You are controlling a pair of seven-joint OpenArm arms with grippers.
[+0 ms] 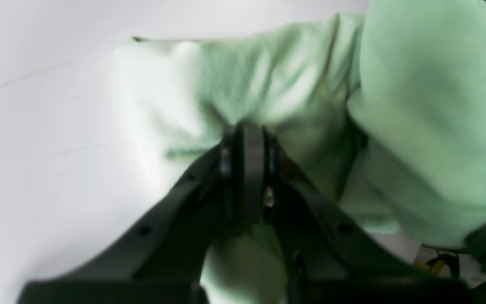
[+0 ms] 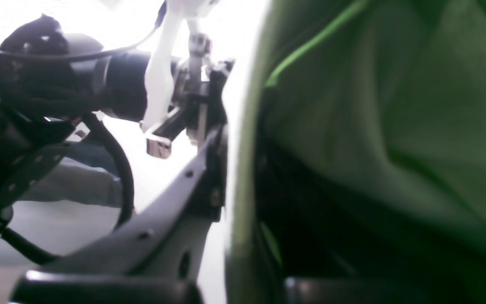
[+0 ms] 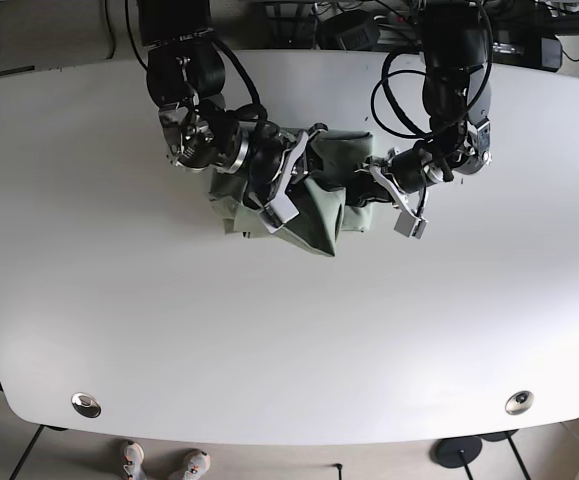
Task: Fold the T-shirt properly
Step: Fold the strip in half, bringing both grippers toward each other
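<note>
T-shirt [image 3: 319, 205]: bunched at far centre of white surface [image 3: 269, 340]; I read long axis left-right.
Left end effector [image 1: 245, 143]: clamped on shirt fabric.
Right end effector [image 2: 243, 169]: fabric pinched between fingers, I think closed.

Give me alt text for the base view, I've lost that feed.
A crumpled pale green cotton T-shirt is bunched up near the far edge of a white rectangular table, held from both sides. The right gripper and left gripper are both clamped on the fabric.
</note>
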